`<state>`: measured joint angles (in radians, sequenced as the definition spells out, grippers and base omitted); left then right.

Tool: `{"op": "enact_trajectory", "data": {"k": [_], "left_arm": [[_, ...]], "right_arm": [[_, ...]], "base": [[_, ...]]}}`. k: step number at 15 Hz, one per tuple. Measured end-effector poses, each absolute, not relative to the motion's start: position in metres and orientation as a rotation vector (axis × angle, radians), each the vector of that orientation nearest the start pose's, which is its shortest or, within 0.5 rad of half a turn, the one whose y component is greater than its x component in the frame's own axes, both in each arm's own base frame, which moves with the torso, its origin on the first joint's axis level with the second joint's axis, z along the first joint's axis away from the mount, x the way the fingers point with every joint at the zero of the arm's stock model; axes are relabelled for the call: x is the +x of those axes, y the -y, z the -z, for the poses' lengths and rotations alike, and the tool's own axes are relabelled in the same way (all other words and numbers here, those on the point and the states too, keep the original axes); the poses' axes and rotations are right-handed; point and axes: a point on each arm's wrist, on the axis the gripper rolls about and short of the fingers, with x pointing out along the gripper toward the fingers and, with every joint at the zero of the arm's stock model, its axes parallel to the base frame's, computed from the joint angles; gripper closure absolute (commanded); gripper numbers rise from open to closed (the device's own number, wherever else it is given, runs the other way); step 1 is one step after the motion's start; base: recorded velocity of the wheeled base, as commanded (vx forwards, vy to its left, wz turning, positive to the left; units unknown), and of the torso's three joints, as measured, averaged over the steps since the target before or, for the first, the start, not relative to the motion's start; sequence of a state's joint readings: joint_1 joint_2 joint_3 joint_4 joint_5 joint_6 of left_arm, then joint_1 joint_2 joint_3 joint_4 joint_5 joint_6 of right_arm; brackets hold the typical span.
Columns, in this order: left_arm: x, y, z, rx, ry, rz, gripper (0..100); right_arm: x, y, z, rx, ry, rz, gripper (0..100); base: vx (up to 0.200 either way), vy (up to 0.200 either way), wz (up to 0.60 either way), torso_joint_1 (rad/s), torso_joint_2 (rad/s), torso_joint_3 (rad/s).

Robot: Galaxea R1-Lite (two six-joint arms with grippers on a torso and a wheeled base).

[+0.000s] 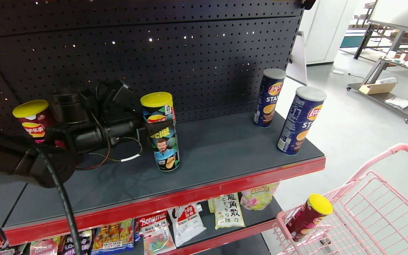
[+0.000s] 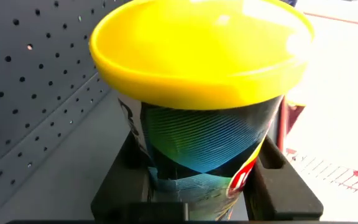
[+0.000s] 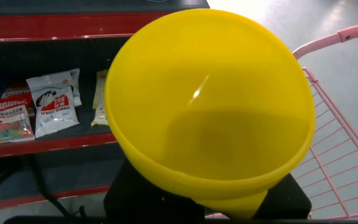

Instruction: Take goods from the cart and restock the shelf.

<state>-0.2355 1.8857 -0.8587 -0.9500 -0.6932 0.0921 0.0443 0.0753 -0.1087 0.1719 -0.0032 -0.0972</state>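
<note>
Left wrist view: the blue chip can (image 2: pixel 197 143) with its yellow lid is closest. The left hand (image 2: pixel 204 186) pinches it from both sides.

Right wrist view: the right hand (image 3: pixel 210 208) pinches a yellow-lidded can (image 3: pixel 210 106). Snack bags (image 3: pixel 55 102) and the pink cart (image 3: pixel 353 34) are beside it.

Head view: the blue chip can stands upright on the dark shelf (image 1: pixel 225 148). A red can (image 1: pixel 34 122) stands behind the arm. A dark blue can (image 1: pixel 269 97) and a second dark blue can (image 1: pixel 301 120) stand at the right end. The grey floor (image 1: pixel 352 117) and a metal rack (image 1: pixel 384 99) lie beyond.

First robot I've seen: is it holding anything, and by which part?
The left gripper clamps the blue can high on its side, under the yellow lid; the right gripper seems to hold another yellow-lidded can likewise.
</note>
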Motion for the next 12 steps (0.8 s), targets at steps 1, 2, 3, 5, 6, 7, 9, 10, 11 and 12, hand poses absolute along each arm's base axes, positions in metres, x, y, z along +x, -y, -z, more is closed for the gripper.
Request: {"op": "enact_trajectory", "data": {"k": [1, 2, 3, 5, 6, 7, 9, 10, 11, 12], "left_arm": [[0.322, 0.096, -0.169, 0.065, -0.022, 0.934, 100], [0.316, 0.097, -0.169, 0.067, -0.009, 0.935, 100], [0.312, 0.098, -0.169, 0.068, -0.009, 0.934, 100], [0.307, 0.102, -0.167, 0.073, 0.019, 0.902, 100], [0.304, 0.105, -0.163, 0.072, 0.009, 0.904, 100], [0.303, 0.107, -0.16, 0.071, -0.003, 0.907, 100], [0.299, 0.107, -0.156, 0.071, -0.013, 0.91, 100], [0.298, 0.107, -0.154, 0.071, -0.015, 0.911, 100], [0.297, 0.108, -0.153, 0.075, -0.014, 0.911, 100], [0.297, 0.107, -0.152, 0.076, -0.014, 0.895, 100]], "right_arm": [[-0.026, 0.001, -0.09, -0.101, -0.137, -0.048, 100], [-0.025, 0.001, -0.09, -0.101, -0.137, -0.048, 100], [-0.025, 0.001, -0.09, -0.101, -0.135, -0.048, 100], [-0.026, 0.001, -0.09, -0.1, -0.135, -0.047, 100], [-0.026, 0.001, -0.09, -0.1, -0.133, -0.046, 100], [-0.026, 0.001, -0.091, -0.1, -0.132, -0.046, 100], [-0.026, 0.001, -0.091, -0.099, -0.13, -0.046, 100], [-0.026, 0.001, -0.091, -0.1, -0.13, -0.046, 100], [-0.026, 0.001, -0.091, -0.1, -0.13, -0.046, 100], [-0.026, 0.001, -0.091, -0.1, -0.129, -0.046, 100]], "base": [[0.0, 0.0, 0.0, 0.0, 0.0, 0.0], [0.0, 0.0, 0.0, 0.0, 0.0, 0.0], [0.0, 0.0, 0.0, 0.0, 0.0, 0.0], [0.0, 0.0, 0.0, 0.0, 0.0, 0.0], [0.0, 0.0, 0.0, 0.0, 0.0, 0.0], [0.0, 0.0, 0.0, 0.0, 0.0, 0.0], [0.0, 0.0, 0.0, 0.0, 0.0, 0.0], [0.0, 0.0, 0.0, 0.0, 0.0, 0.0], [0.0, 0.0, 0.0, 0.0, 0.0, 0.0], [0.0, 0.0, 0.0, 0.0, 0.0, 0.0]]}}
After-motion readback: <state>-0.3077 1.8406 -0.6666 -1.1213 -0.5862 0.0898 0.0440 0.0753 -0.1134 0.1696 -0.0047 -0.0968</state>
